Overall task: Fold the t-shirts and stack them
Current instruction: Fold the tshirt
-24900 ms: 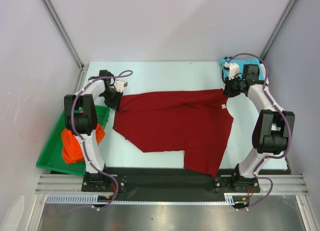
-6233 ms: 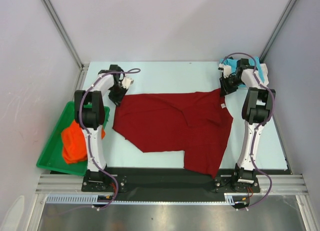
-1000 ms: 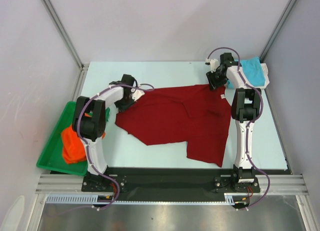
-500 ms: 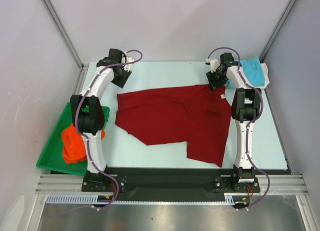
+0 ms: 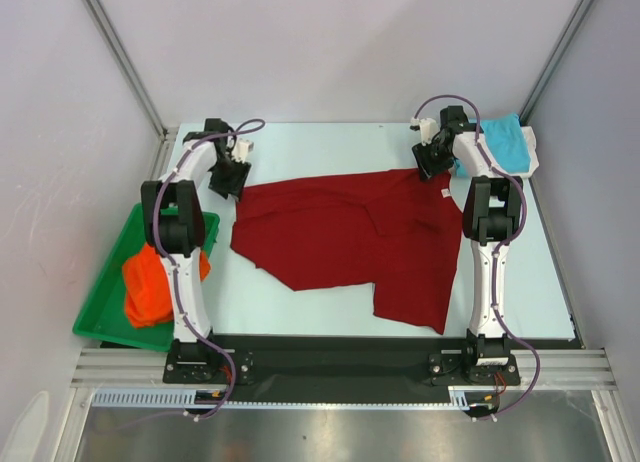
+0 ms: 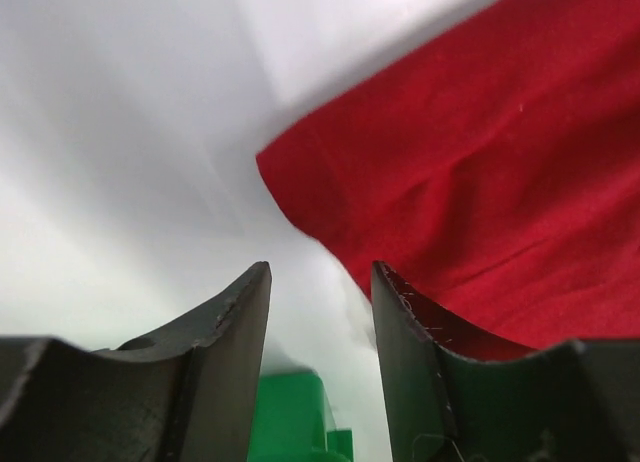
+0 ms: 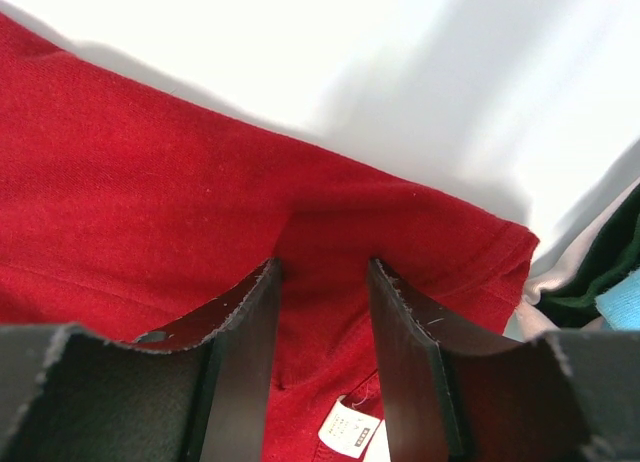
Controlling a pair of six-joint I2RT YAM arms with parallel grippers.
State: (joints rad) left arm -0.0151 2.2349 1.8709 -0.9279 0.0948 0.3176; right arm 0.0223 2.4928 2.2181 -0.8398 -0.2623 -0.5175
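The dark red t-shirt (image 5: 340, 237) lies spread across the middle of the table, with a fold near its centre. My left gripper (image 5: 228, 175) hovers open just off the shirt's far-left corner. In the left wrist view, red cloth (image 6: 480, 162) lies beyond the empty left gripper (image 6: 320, 272). My right gripper (image 5: 430, 165) stands open over the shirt's far-right corner. In the right wrist view, the right gripper (image 7: 322, 267) straddles red cloth (image 7: 150, 182) near the white label (image 7: 350, 434). The turquoise t-shirt (image 5: 502, 142) lies at the back right. The orange t-shirt (image 5: 148, 287) sits in the tray.
The green plastic tray (image 5: 100, 322) stands at the table's left edge, beside the left arm's base; a part of the tray (image 6: 290, 422) shows between the left fingers. Enclosure walls and frame posts close in the back and both sides.
My left gripper let go of the shirt's far-left edge, swung up to the back-left corner, then came back down beside the shirt's corner. The right gripper laid the shirt's far-right corner down and opened.
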